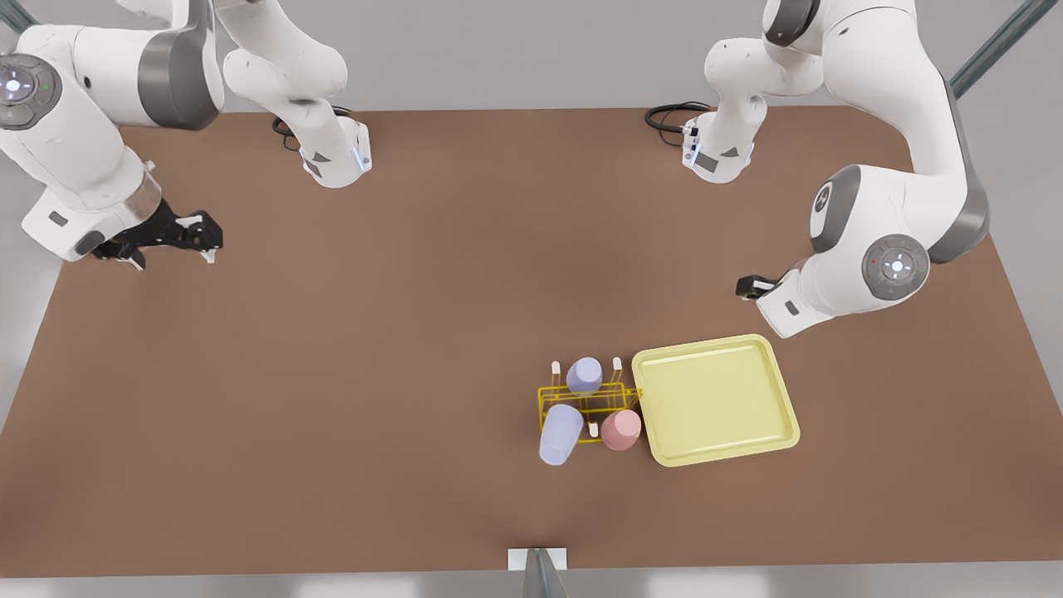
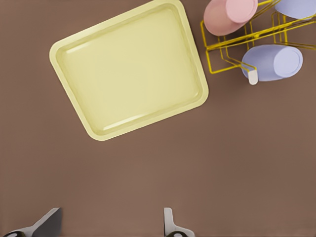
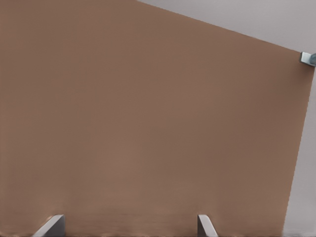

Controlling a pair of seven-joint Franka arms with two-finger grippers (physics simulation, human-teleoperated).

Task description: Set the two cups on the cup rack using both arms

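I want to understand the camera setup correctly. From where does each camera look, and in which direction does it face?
Front view: high over the table, looking down at both arms, the cup rack, its cups and the tray.
Left wrist view: on the arm at the front view's right, looking down at the tray, rack, pink cup; own fingertips apart.
Right wrist view: on the other arm, facing bare table; own fingertips apart.
Shared: front and left wrist views show tray, rack, cups.

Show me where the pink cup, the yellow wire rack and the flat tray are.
Pink cup (image 1: 620, 429), front view, on its side wall.
Rack (image 1: 550, 397), front view, on the yellow wire frame at the front view's left.
Tray (image 1: 716, 399), front view, on its bare floor.
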